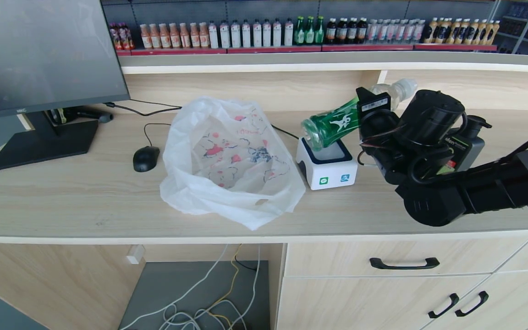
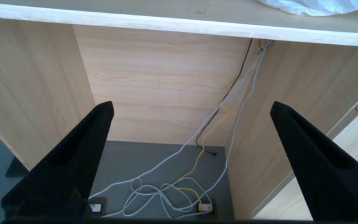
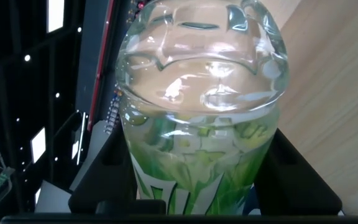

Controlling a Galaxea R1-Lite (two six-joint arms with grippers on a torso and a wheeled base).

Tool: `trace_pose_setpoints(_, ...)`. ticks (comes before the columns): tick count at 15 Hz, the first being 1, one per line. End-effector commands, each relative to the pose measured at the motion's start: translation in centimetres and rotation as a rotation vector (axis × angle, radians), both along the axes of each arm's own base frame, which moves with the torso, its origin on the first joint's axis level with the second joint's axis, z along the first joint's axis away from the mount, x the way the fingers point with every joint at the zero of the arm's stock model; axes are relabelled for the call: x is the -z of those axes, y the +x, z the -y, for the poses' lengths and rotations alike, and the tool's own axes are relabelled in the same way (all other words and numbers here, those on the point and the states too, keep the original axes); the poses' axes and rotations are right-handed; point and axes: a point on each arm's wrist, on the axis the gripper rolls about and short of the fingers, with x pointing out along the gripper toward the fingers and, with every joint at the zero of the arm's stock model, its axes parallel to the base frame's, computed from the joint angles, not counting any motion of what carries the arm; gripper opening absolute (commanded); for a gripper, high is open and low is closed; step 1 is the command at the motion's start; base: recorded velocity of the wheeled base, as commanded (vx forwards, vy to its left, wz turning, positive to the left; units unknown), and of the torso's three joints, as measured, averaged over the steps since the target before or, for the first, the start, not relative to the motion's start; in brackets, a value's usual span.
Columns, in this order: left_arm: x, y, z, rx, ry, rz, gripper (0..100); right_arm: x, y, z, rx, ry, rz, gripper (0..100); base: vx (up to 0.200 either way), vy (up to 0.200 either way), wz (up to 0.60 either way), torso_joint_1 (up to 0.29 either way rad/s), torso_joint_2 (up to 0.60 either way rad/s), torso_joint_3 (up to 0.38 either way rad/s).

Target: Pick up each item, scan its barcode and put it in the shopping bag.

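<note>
Nearest, above counter height and out in front of the counter's [image 1: 62,201] edge: left gripper [image 2: 191,162], spread wide, nothing between the fingers, facing the recess with the loose cables [image 2: 166,193].

Up on the counter, just to the left of the scanner: shopping bag [image 1: 232,160], slumped with its mouth open. No item made out inside, only the print on the plastic, so judged empty.

Directly above the scanner: green bottle [image 1: 337,123], clamped in the right gripper [image 1: 373,112]. Fingers [image 3: 303,180] closed against both sides of the body, gripping the part nearer the neck than the base.

Long axis of the bottle tilted, neither upright nor flat. Base end low, just over the scanner's top window and pointing toward the bag side. Cap end raised, pointing up, to the right of the scanner and away to the far side. Cannot tell whether the barcode faces the window.

Beyond the scanner and to its right, partly hidden behind the right arm: dark pump bottle [image 1: 472,137], standing upright on the counter.

Judged progress: early. First item picked up and at the scanning step. Left to do: bagging the green bottle, then pick, scan and bag for the pump bottle, if counted among the items.
</note>
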Motion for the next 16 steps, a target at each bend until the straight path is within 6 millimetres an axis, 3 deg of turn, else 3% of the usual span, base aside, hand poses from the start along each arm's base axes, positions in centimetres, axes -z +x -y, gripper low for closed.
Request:
trace_pose_setpoints(1, 0.0, 0.0, 0.0, 0.000, 0.000, 0.000, 100, 0.1, 0.1, 0.0, -0.001, -0.003, -0.003, 0, 0.000, 0.000, 0.00, 0.000, 0.00, 0.000)
trace_pose_setpoints(11, 0.0, 0.0, 0.0, 0.000, 0.000, 0.000, 100, 0.2, 0.3, 0.4, 0.010, -0.004, -0.004, 0, 0.000, 0.000, 0.00, 0.000, 0.00, 0.000)
trace_pose_setpoints(16, 0.0, 0.0, 0.0, 0.000, 0.000, 0.000, 100, -1.2, -0.3, 0.4, 0.008, 0.003, 0.032, 0, 0.000, 0.000, 0.00, 0.000, 0.00, 0.000)
